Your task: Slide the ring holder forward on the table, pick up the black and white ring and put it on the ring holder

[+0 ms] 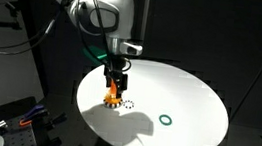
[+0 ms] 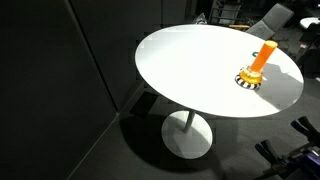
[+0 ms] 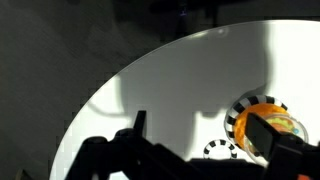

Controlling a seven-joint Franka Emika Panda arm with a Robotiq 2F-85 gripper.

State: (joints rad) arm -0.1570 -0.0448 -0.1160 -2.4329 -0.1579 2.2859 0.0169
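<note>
The ring holder [image 1: 116, 87] stands on the round white table [image 1: 194, 96], towards the edge nearest the arm. The gripper [image 1: 118, 79] is poised to one side of it, not around the orange peg. In the wrist view the dark fingers [image 3: 125, 152] are seen well apart with nothing clamped between them. The holder lies close to the finger at the right of that picture, though contact cannot be confirmed. The black and white ring [image 3: 218, 150] lies flat on the table just beside the holder's base and is partly hidden by the gripper. The holder is judged light and rigid, and likely to tip if pushed high. It is best pressed or gripped low on the peg, near the base, so that it slides on the smooth tabletop and does not topple. The ring is judged very light, stiff and thin, lying flush on a slick surface. It is best taken from above across its outer rim with narrowed jaws, and it may skate away if nudged. No container is present. In an exterior view the peg's upper shaft [image 2: 261, 57] is bare, while a chequered band [image 2: 248, 80] circles its foot. Whether that band is a ring or part of the base cannot be told. A plain green ring [image 1: 166, 119] lies well apart from the holder.
</note>
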